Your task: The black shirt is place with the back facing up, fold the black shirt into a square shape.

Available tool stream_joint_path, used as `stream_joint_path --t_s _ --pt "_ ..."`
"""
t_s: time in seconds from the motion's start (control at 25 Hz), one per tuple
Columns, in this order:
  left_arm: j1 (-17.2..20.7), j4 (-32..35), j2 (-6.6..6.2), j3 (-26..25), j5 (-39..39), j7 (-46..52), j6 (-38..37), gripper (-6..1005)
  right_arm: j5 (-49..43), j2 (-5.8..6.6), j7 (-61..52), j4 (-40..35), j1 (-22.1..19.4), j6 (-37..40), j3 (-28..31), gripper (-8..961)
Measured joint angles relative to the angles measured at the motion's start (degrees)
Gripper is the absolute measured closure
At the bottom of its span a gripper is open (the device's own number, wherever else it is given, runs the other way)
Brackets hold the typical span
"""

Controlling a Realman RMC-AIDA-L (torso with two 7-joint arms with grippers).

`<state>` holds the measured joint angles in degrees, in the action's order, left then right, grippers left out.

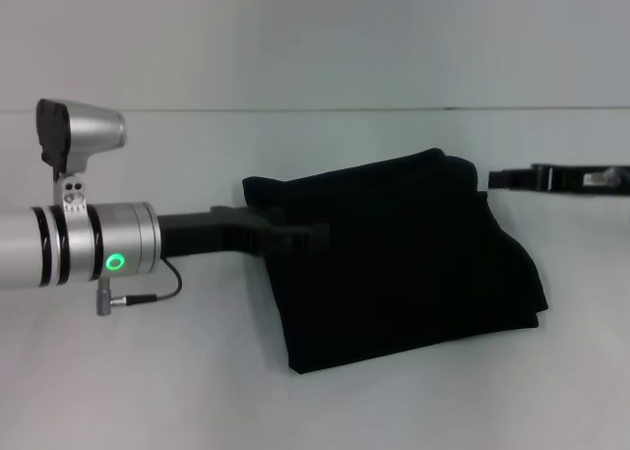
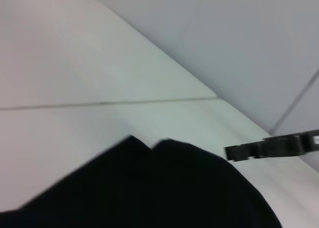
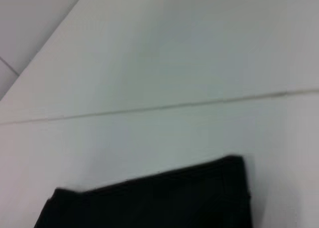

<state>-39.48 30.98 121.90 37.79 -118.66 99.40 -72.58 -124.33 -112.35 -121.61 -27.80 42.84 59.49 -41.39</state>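
A: Describe the left arm housing.

B: A silver cylindrical forearm [image 1: 59, 248] with three black rings around it and a wider silver collar at the wrist. A round green indicator light [image 1: 115, 263] glows on the collar.

A: Attachments?

B: A grey camera module [image 1: 79, 130] with a black face, mounted on a small silver bracket showing two screws. A thin black cable [image 1: 148, 292] loops from a grey plug under the collar. The left pincer [image 1: 295, 235] and its mount are matte black.

A: And the right side?

B: The right pincer [image 1: 512, 178] is black and flat-sided, with a pale label patch farther back on its body.
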Motion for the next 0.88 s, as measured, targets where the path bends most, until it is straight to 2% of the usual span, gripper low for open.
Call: stream_joint_path --t_s 0.12,0.2,0.24,0.4,0.56,0.72,0.88 --pt "-0.34 0.11 -0.15 -0.03 1.43 2.9 4.05 49 0.09 0.38 -0.41 -1.93 -0.04 0.41 0.81 582" --pt "-0.82 0.03 -0.34 0.0 1.65 5.53 6.99 50 0.1 1.04 -0.77 -2.26 0.01 1.14 1.32 499" --pt "-1.28 -0.13 -0.52 0.34 1.4 9.38 10.73 50 0.11 1.77 -1.38 -2.42 0.13 2.32 1.67 458" --pt "-1.84 -0.21 -0.66 1.01 0.81 15.14 15.16 50 0.11 2.21 -1.49 -2.49 0.16 3.4 2.87 378" --pt "-3.22 -1.83 -1.05 2.03 -1.93 21.52 19.92 50 0.1 2.05 -1.02 -2.51 -0.03 3.24 3.31 297" --pt "-5.34 -5.81 -1.59 2.77 -3.71 23.31 23.36 50 0.08 1.71 -0.89 -2.52 -0.08 2.89 3.17 302" --pt "-7.11 -7.56 -1.29 2.9 -3.82 22.99 23.75 49 -0.01 1.27 -0.63 -2.52 -0.08 2.8 2.94 304"
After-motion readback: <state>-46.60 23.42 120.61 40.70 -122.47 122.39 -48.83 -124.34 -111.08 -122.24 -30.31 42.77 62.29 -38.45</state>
